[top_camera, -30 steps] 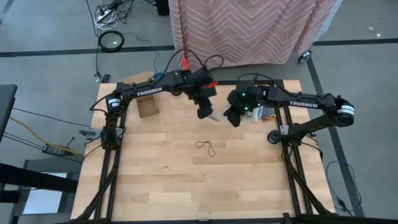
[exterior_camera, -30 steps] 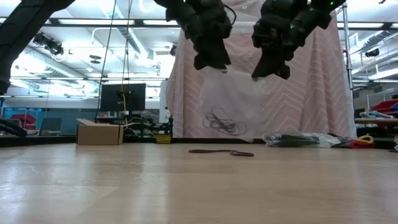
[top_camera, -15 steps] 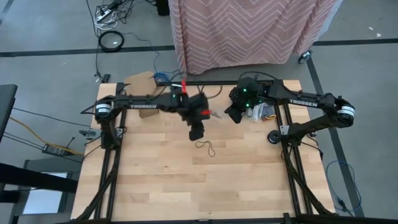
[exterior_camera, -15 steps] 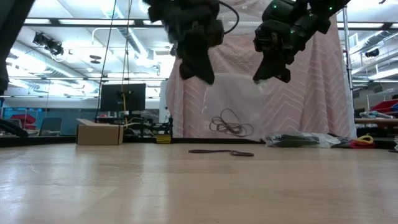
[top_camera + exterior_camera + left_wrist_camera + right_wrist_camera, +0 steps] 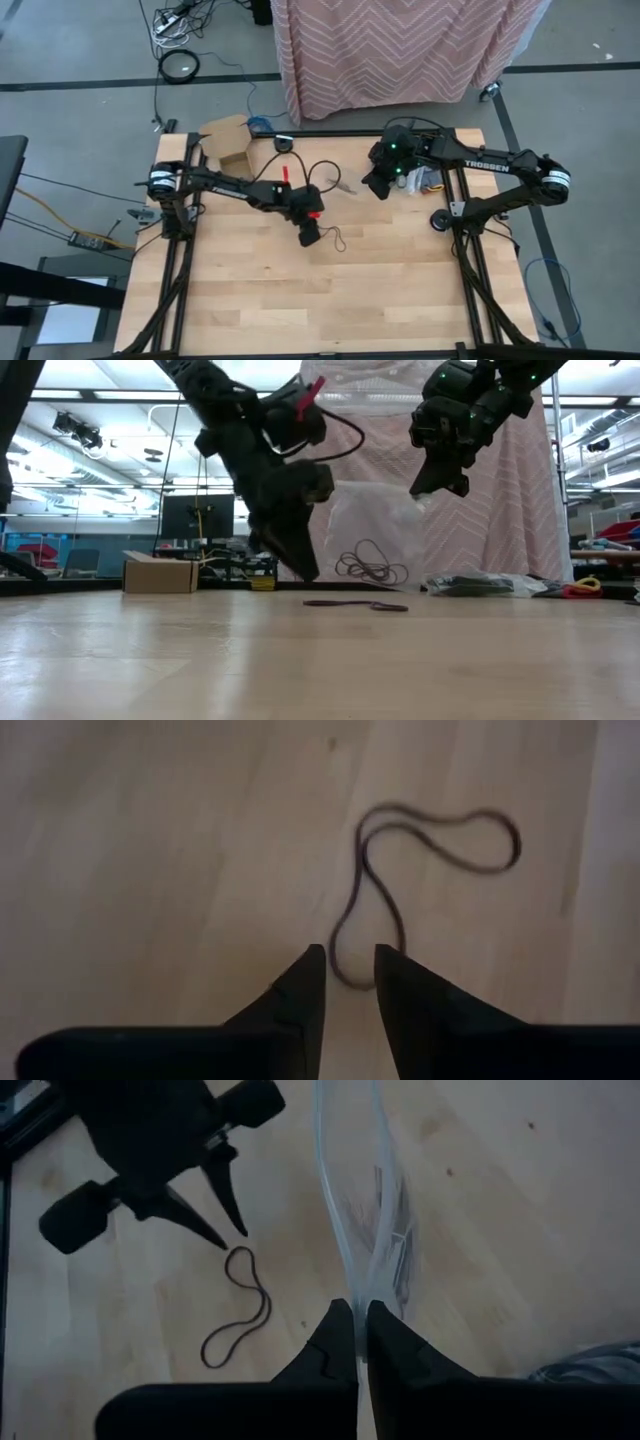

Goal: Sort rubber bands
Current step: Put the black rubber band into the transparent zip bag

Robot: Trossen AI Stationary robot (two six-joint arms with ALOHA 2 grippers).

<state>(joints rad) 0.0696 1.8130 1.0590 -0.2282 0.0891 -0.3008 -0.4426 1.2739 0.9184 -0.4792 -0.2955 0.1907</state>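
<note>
Your left gripper (image 5: 348, 982) is down low over the table (image 5: 250, 300), its two fingers parted by a narrow gap and holding nothing; the near end of a dark rubber band (image 5: 400, 890) lies in line with that gap, just ahead of the tips, and the rest of the band runs away from the pincer in a loose figure-eight, flat on the wood; from above, the same band (image 5: 338, 239) sits just beside the tips, on the side toward your right arm.

Your right gripper (image 5: 358, 1342) is raised off the table toward the far edge, clenched on the top of a clear plastic bag (image 5: 370, 1210); the bag hangs below it, and a tangle of dark bands (image 5: 372, 565) rests in its bottom.

Judge the loose band as very light, thin and limp; it will likely flex, fold or slide across the wood rather than resist, so a glancing touch may push it away; it is not fragile, but it could snap out of a shallow pinch.

Take it where a strand lies single and closest to the tips, at the near loop's end; I would bring the fingers right to the surface so they straddle that strand, then close fully, since the rubber is too thin to fill a half-closed gap.
</note>
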